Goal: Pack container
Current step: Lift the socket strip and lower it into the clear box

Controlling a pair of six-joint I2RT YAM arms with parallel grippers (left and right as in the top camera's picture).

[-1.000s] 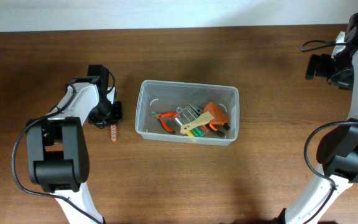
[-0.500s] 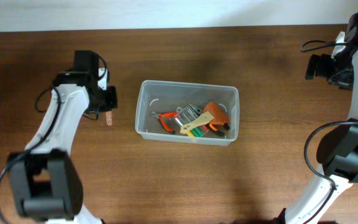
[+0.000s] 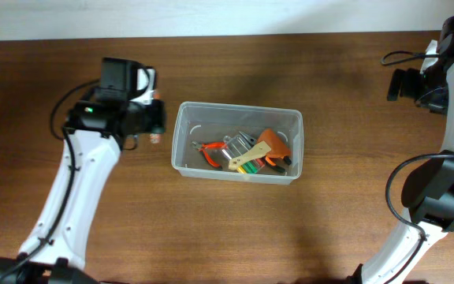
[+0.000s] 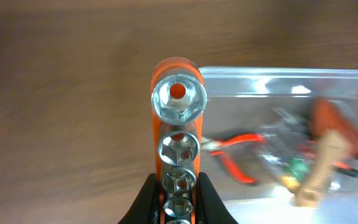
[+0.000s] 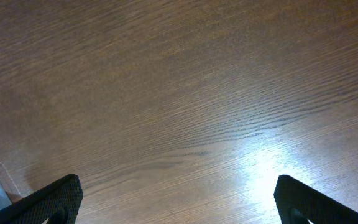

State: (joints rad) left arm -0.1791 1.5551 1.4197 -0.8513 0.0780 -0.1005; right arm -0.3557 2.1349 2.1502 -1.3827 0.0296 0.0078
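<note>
The container (image 3: pixel 239 110) is a clear rectangular bin at the table's middle, holding several hand tools. My left gripper (image 3: pixel 154 125) hovers just off its left end, shut on an orange socket rail (image 4: pixel 178 143) lined with several chrome sockets. In the left wrist view the black fingers (image 4: pixel 143 202) clamp the rail's lower part, and the rail's top overlaps the container's far left corner. My right gripper (image 3: pixel 401 84) is far off at the table's back right. There it stands open (image 5: pixel 176 205) over bare wood, nothing between its fingers.
Inside the container lie orange-handled pliers (image 3: pixel 210 151), an orange tool (image 3: pixel 274 143), a wooden-handled tool (image 3: pixel 252 155) and green-tipped pieces (image 3: pixel 247 167). The table's far edge (image 3: pixel 211 35) meets a pale wall at the back.
My left gripper has shut on the socket rail, lifted it off the table and carried it up and right, to the container's left end. The right arm has not moved.
</note>
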